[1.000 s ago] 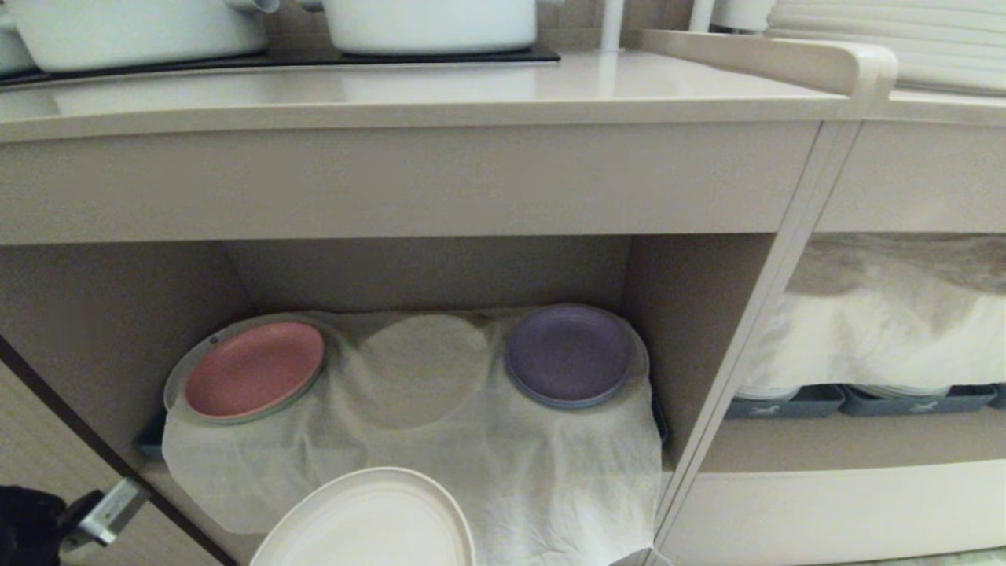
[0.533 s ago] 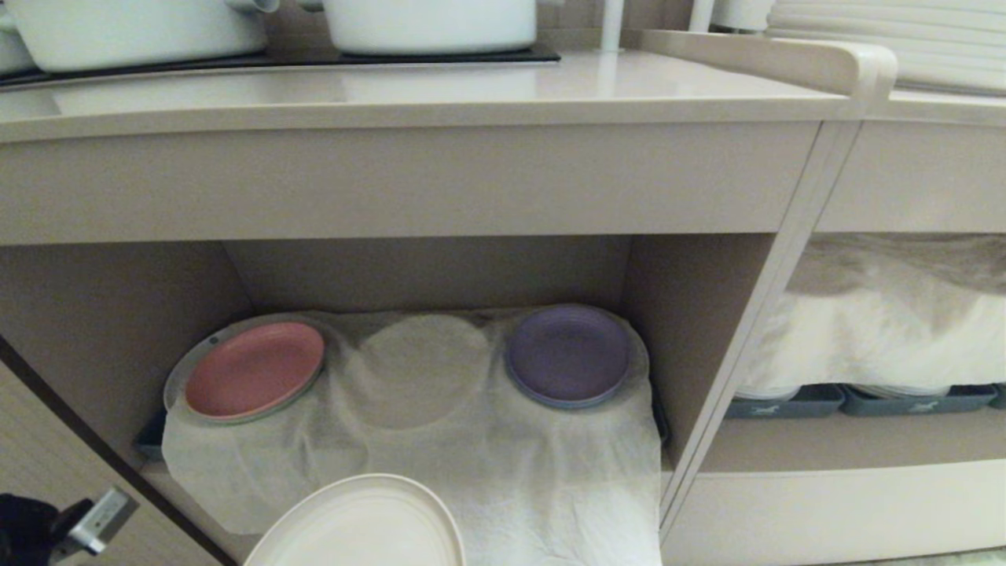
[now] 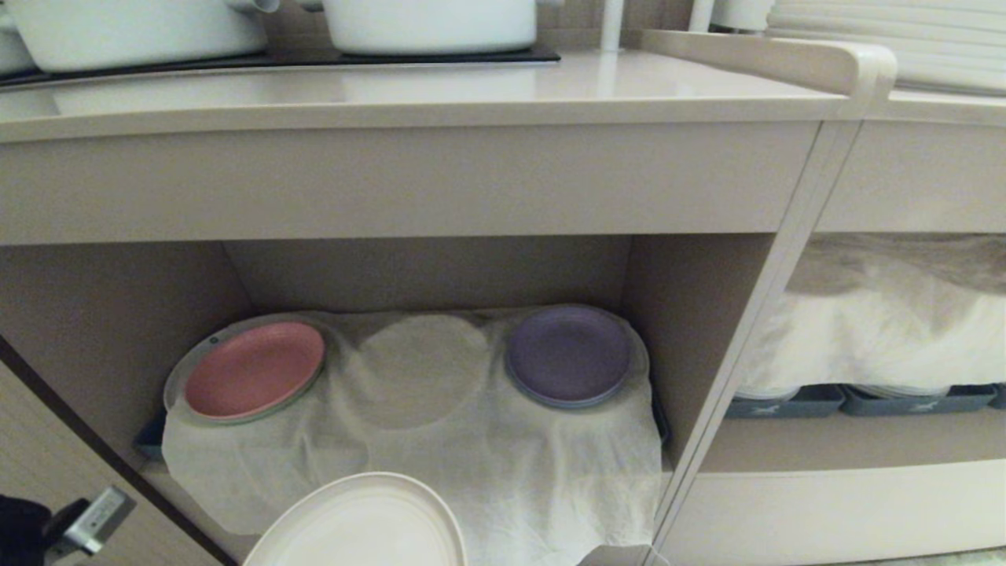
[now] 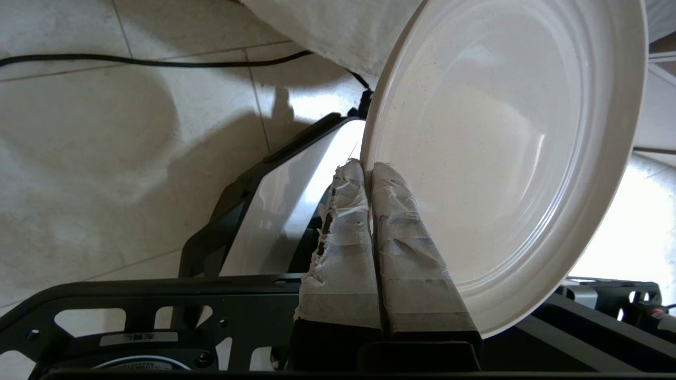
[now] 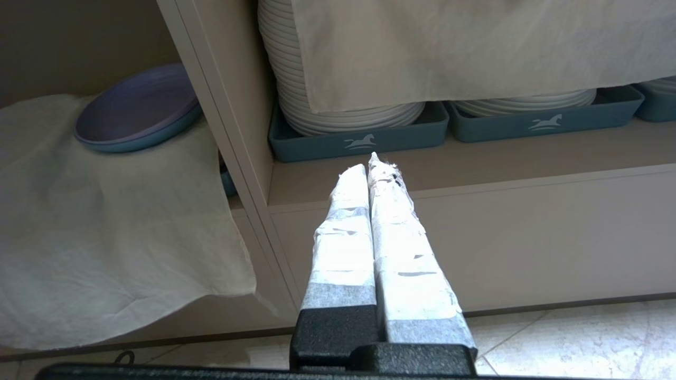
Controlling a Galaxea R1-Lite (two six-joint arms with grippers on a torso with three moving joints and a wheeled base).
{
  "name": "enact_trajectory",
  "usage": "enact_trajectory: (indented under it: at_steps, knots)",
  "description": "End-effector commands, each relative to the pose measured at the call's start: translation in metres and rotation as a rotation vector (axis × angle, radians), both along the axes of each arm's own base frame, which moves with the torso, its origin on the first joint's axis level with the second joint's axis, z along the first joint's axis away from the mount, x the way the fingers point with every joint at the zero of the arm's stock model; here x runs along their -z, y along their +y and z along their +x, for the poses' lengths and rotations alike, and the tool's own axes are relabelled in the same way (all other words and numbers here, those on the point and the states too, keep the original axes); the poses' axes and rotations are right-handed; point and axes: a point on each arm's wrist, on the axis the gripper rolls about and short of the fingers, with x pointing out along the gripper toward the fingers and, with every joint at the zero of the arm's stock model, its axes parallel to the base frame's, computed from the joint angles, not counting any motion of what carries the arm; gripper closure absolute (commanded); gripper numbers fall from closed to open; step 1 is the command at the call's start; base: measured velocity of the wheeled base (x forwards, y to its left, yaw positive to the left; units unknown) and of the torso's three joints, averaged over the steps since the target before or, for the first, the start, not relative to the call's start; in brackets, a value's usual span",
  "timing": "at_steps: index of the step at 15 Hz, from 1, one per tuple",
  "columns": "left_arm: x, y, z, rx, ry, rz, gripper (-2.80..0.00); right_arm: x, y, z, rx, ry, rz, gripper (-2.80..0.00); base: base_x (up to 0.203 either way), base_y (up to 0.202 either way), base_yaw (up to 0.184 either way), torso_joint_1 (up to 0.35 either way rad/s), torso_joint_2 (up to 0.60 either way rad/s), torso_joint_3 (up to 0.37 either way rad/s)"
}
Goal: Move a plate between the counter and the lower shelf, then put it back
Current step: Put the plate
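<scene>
The plate (image 3: 357, 525), small, round and cream with a low rim, hangs at the bottom of the head view, just in front of the lower shelf's white cloth (image 3: 471, 464). My left gripper (image 4: 368, 170) is shut on the plate (image 4: 501, 132), its taped fingers pinching the rim. Only the left arm's wrist (image 3: 86, 520) shows in the head view, at the lower left. Above, the counter (image 3: 393, 94) is a pale beige top. My right gripper (image 5: 372, 161) is shut on nothing, low before the neighbouring niche.
A pink plate (image 3: 253, 369) and a purple plate (image 3: 567, 354) lie on the cloth at the back of the niche. White pots (image 3: 428, 23) stand on the counter's black panel. The right niche holds dark trays (image 5: 359, 140) of stacked white plates (image 5: 338, 105) under a cloth.
The plate and my left wrist have slipped slightly left and down in the head view. The cloth's lower right hem has also shifted.
</scene>
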Motion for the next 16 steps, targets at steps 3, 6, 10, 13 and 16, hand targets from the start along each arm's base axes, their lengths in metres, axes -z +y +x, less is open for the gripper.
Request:
enact_trajectory:
  at_steps: [3,6,10,13,16]
  knots:
    - [-0.0011,0.0000,-0.0005,0.000,-0.008,-0.004,0.00,0.0000,0.0000,0.0000,0.000,0.000,0.001,0.00,0.000,0.000,0.000,0.000,0.00,0.000]
    - [-0.0010,0.0004,-0.0023,0.005,-0.014,-0.002,0.00,0.0000,0.0000,0.0000,0.000,0.000,0.001,0.00,0.000,0.000,0.000,0.000,0.00,0.000]
    - [-0.0006,0.0003,-0.0025,0.007,-0.013,-0.001,0.00,0.0000,0.0000,0.0000,0.000,0.000,0.001,0.00,0.000,0.000,0.000,0.000,0.00,0.000]
    - [-0.0002,0.0003,-0.0025,0.008,-0.010,-0.002,0.00,0.0000,0.0000,0.0000,0.000,0.000,0.001,0.00,0.000,0.000,0.000,0.000,0.00,0.000]
    - [0.0002,-0.0001,-0.0019,0.015,-0.003,-0.010,0.00,0.0000,0.0000,0.0000,0.000,0.000,0.001,0.00,0.000,0.000,0.000,0.000,0.00,0.000]
